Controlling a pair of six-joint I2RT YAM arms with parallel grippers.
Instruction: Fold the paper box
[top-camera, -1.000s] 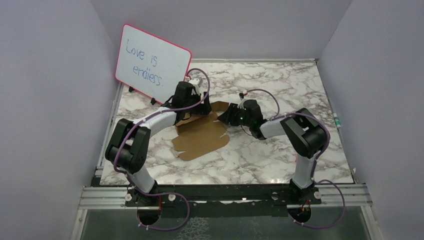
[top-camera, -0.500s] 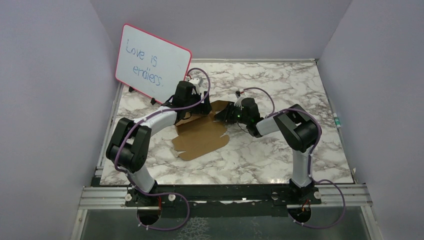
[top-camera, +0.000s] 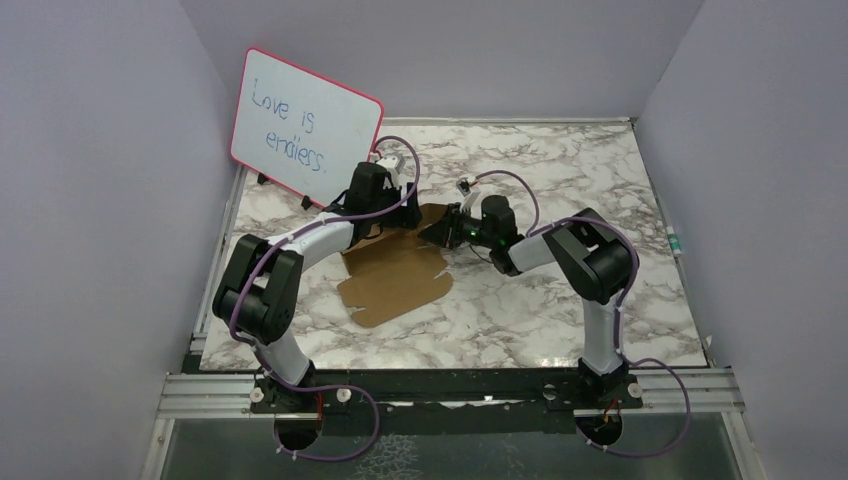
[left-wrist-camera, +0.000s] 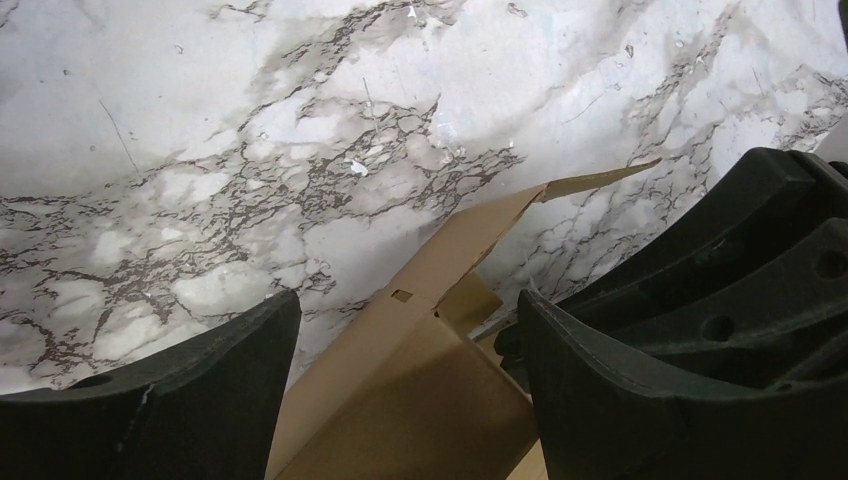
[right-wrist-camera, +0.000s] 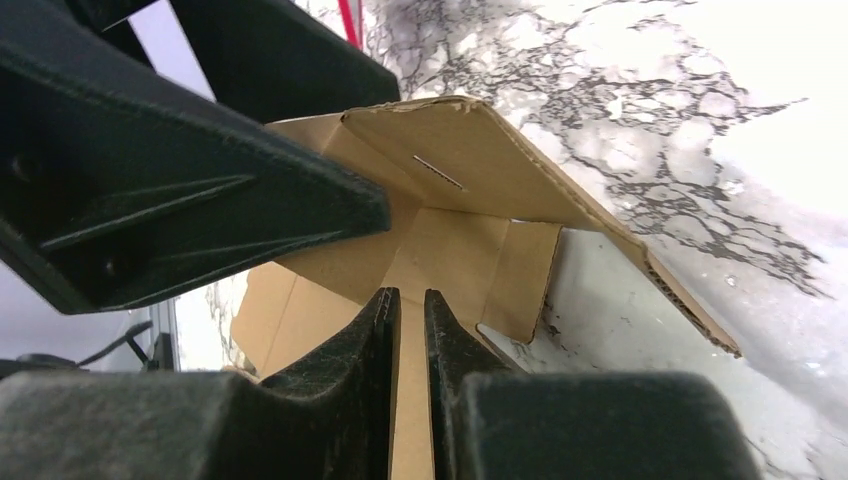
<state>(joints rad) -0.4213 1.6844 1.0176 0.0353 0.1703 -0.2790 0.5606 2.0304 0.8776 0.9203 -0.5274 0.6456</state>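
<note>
- Whiteboard (top-camera: 305, 128) – pink frame, propped at the far-left corner of the marble table (top-camera: 560, 300).
- Left gripper (left-wrist-camera: 405, 300) – fingers wide apart, straddling a raised flap at the sheet's far end. I can't tell whether they touch it.
- Paper box (top-camera: 395, 280) – brown cardboard sheet at mid-table between the two arms. Its near part lies flat and its far flaps are folded up.
- Right gripper (right-wrist-camera: 410, 300) – fingers nearly together, with nothing pinched between them, at the sheet's right side, just beside the left gripper's finger.
</note>
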